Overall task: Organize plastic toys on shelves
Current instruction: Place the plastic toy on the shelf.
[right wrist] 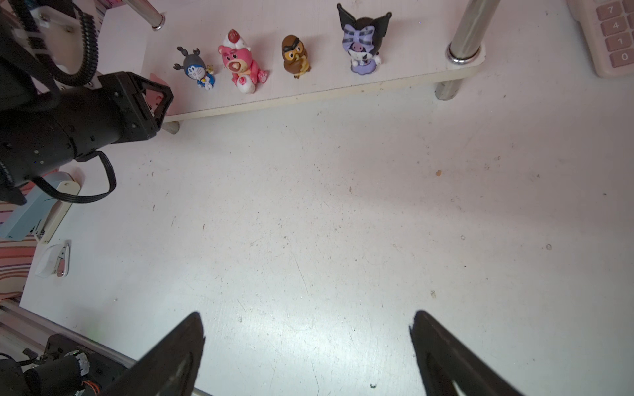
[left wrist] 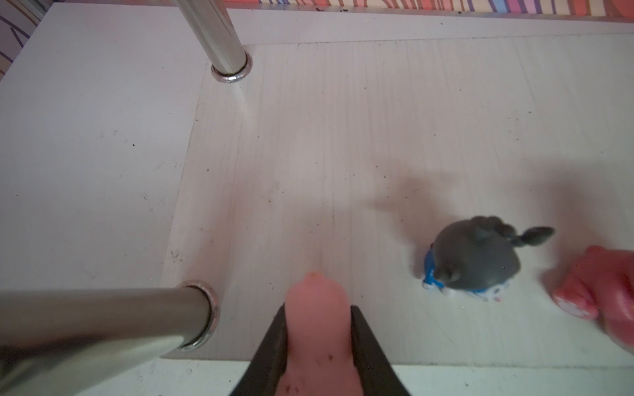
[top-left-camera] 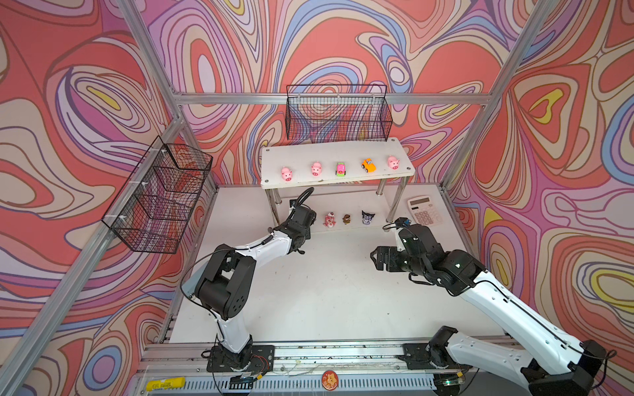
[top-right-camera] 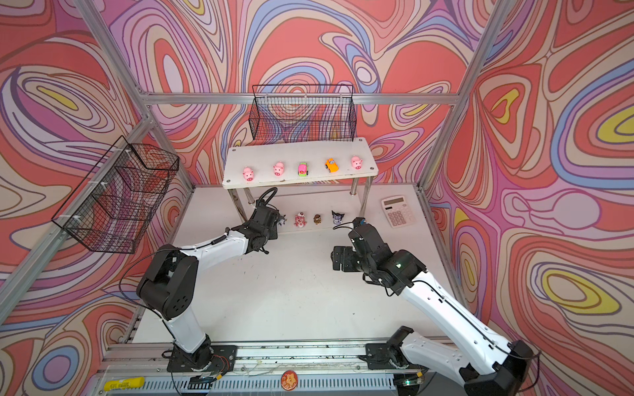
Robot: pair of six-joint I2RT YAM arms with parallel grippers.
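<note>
Left hand [left wrist: 318, 308] clamped narrow on pink toy [left wrist: 314, 339], likely a pig. Long axis along the jaws, tip out over lower shelf board [left wrist: 308, 154]. Bare patch straight ahead, between chrome leg [left wrist: 103, 319] and grey figurine [left wrist: 477, 260]. Right hand [right wrist: 307, 319] spread wide over tabletop [right wrist: 343, 205], empty, well apart from shelf; left arm nearer.

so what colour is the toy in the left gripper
Pink toy, clearest in the left wrist view.

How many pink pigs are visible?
3 pigs on the top shelf: two near its left end, one at its right. The left gripper's pink toy may be a fourth.
</note>
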